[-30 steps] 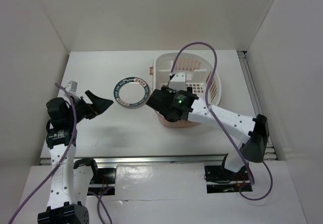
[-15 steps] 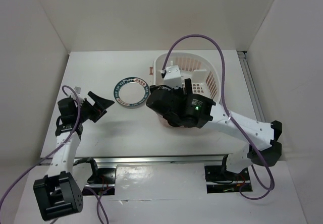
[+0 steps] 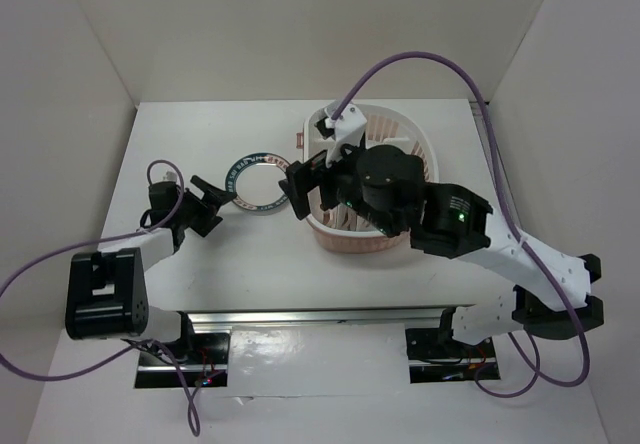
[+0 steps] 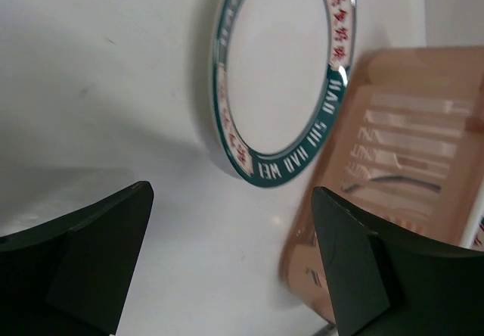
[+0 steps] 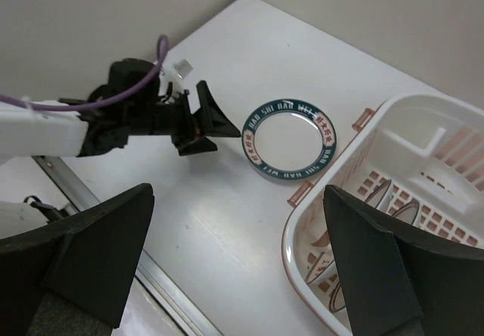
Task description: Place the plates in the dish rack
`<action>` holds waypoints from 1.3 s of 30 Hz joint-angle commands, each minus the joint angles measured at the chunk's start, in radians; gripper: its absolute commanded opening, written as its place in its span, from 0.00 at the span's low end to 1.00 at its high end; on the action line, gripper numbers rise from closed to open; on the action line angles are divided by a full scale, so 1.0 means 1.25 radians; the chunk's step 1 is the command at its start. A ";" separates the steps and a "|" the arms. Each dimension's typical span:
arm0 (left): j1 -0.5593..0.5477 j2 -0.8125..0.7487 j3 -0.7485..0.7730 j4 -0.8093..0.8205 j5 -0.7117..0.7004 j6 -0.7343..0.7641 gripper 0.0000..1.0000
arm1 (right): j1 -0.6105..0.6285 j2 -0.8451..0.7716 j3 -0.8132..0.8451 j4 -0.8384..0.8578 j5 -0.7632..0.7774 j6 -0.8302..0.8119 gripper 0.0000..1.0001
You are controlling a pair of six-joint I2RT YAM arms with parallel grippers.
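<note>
Left arm lowered and reached toward plate, right arm swung up and left; left gripper (image 3: 222, 212), fingers wide, empty, just left of green-rimmed plate (image 3: 258, 182) flat on table (image 3: 260, 254), nearer arm; dish rack (image 3: 424, 156) to plate's right; right gripper (image 5: 238, 196), fingers wide, empty, high above plate

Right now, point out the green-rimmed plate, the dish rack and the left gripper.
green-rimmed plate (image 3: 258, 183): top view, white centre.
dish rack (image 3: 400, 114): top view, far rim.
left gripper (image 3: 220, 210): top view, between its jaws.
</note>
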 commanded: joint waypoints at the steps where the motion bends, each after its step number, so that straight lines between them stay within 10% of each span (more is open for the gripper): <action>1: -0.014 0.052 0.035 0.072 -0.076 -0.015 0.99 | 0.006 -0.031 0.008 0.037 -0.041 -0.037 1.00; 20: -0.052 0.360 0.150 0.177 -0.106 -0.067 0.53 | 0.006 -0.065 -0.089 0.094 -0.011 -0.044 1.00; 30: -0.052 0.395 0.187 0.167 -0.097 -0.074 0.01 | 0.006 -0.080 -0.159 0.117 0.004 -0.037 1.00; 39: -0.045 0.179 0.236 -0.029 -0.183 -0.023 0.00 | -0.042 -0.096 -0.177 0.117 0.048 -0.011 1.00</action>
